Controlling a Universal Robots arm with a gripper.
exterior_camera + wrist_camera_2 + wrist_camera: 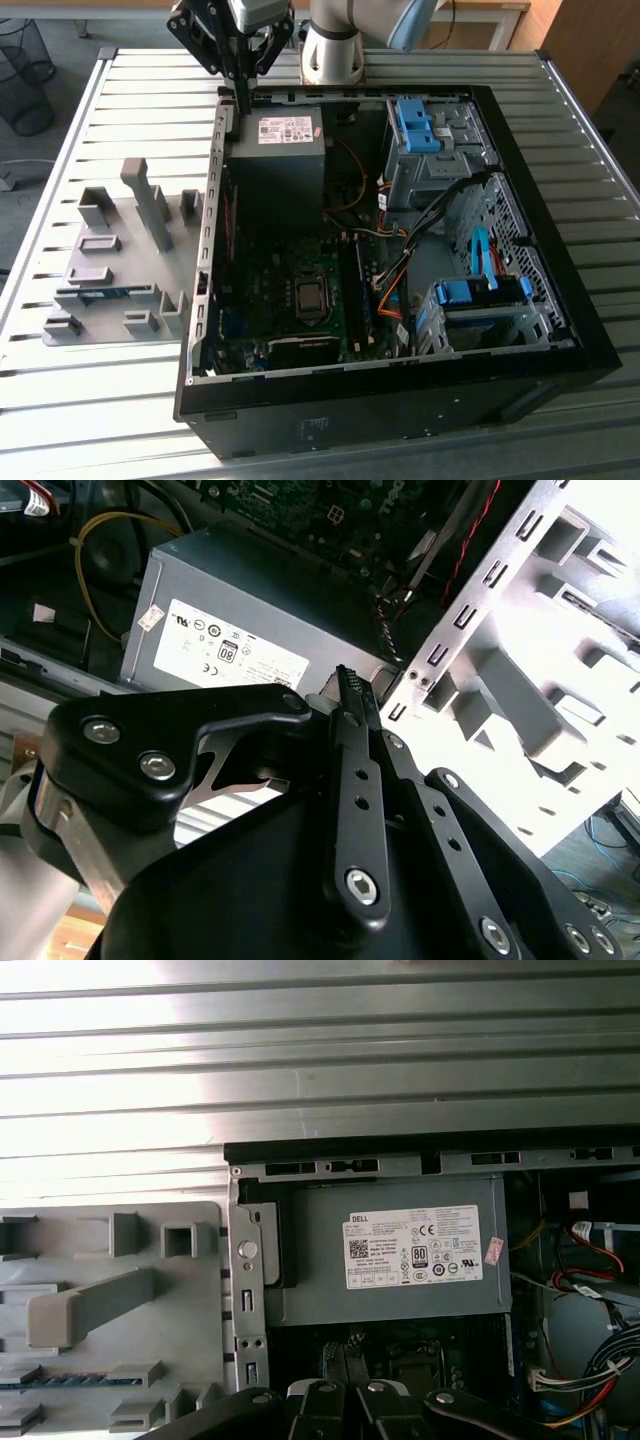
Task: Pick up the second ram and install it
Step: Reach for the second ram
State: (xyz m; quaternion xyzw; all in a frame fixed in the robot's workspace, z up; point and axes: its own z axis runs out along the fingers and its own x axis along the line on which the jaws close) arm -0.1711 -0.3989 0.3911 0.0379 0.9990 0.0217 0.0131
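Hovering empty at the exterior view's top, black metal gripper (243, 106) pinched closed, thin blue-green ram stick (105, 293) way off at the exterior view's left

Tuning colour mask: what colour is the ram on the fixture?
Second ram: blue-green, best in exterior view.

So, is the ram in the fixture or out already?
In the fixture: the ram sits in a slot of the grey fixture, and the gripper is apart, at the case edge.

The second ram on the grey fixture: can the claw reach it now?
Probably yes: the second ram lies uncovered on the grey fixture, beside the case, with open space above; the claw hangs over the power supply.
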